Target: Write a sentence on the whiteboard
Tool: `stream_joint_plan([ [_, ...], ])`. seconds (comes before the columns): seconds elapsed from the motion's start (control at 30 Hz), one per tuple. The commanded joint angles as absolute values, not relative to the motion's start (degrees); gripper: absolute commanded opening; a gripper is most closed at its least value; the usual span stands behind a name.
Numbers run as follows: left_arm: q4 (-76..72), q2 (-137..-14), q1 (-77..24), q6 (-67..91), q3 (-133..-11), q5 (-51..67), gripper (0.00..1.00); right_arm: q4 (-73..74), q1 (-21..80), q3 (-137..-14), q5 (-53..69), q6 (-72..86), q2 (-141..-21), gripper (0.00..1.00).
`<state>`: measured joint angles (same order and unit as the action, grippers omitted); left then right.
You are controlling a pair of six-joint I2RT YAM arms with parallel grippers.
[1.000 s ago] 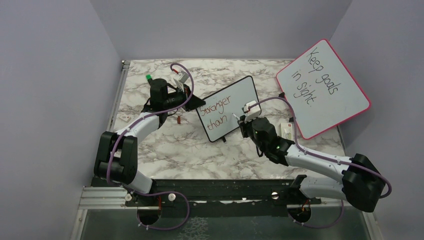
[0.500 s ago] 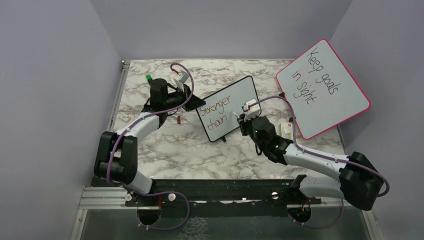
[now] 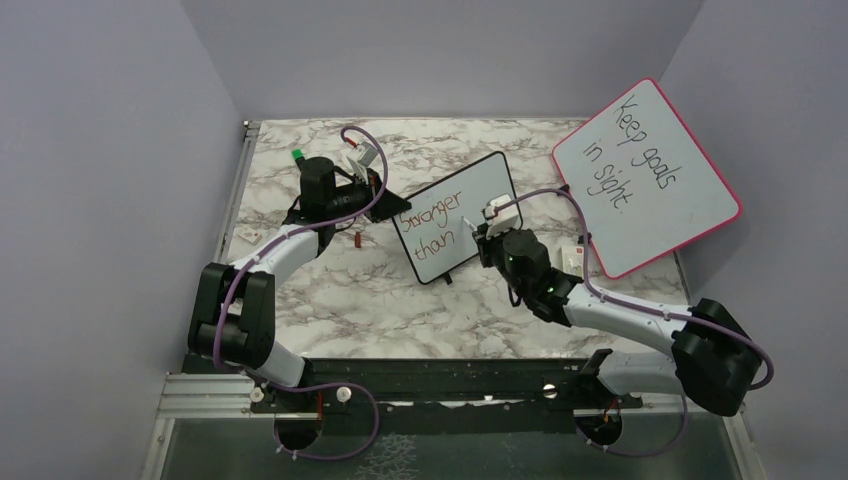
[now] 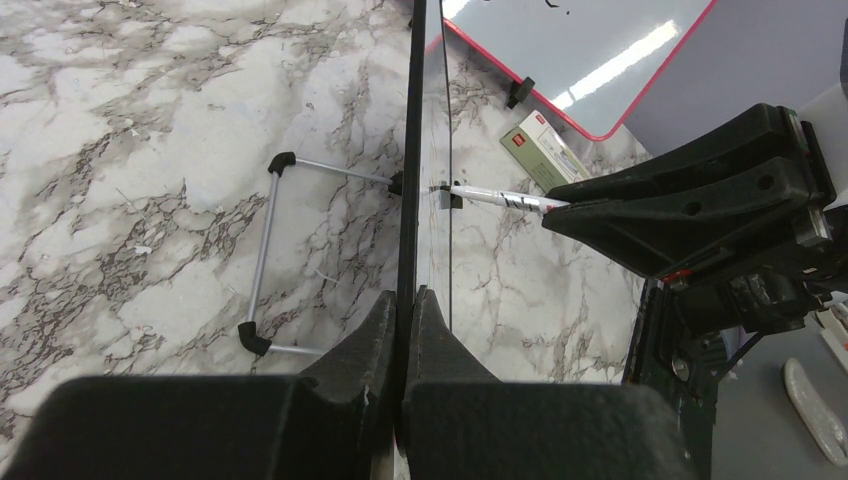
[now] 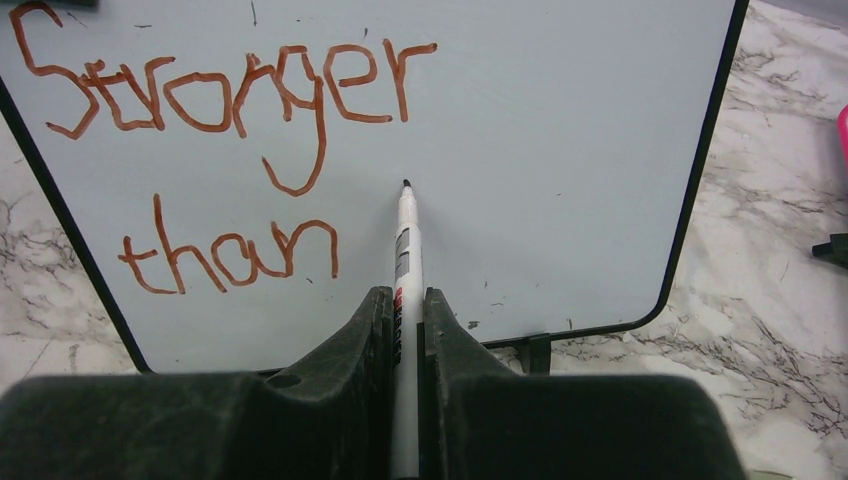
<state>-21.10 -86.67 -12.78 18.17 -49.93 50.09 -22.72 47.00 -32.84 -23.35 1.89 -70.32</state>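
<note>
The whiteboard stands tilted on the marble table, black-framed, and fills the right wrist view. The sentence reads "Stronger" over "than" in reddish-brown. My left gripper is shut on the board's left edge, which I see end-on from there. My right gripper is shut on a white marker. The marker's tip is at the board's face, just right of "than". In the left wrist view the marker meets the board's surface. From above, the right gripper sits at the board's lower right.
A larger pink-framed board with black handwriting leans at the back right. A small white box lies by its lower edge. A small reddish cap lies beside the left arm. The whiteboard's wire stand rests behind it.
My right arm has shifted a little left and toward the whiteboard, carrying the marker with it. The left arm and the board have not moved.
</note>
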Motion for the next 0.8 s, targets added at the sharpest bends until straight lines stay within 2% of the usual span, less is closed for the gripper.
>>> stream_joint_plan([
  [0.0, -14.50, -88.95, -13.10, 14.68, -49.04, 46.49, 0.00, -24.64, 46.28, -34.95, -22.49, 1.56, -71.74, 0.01],
  [0.77, -14.34, -88.99, -13.10, 14.68, -49.31, 46.45, 0.00, -8.51, 46.05, -35.02, -19.57, 6.92, -71.46, 0.01],
])
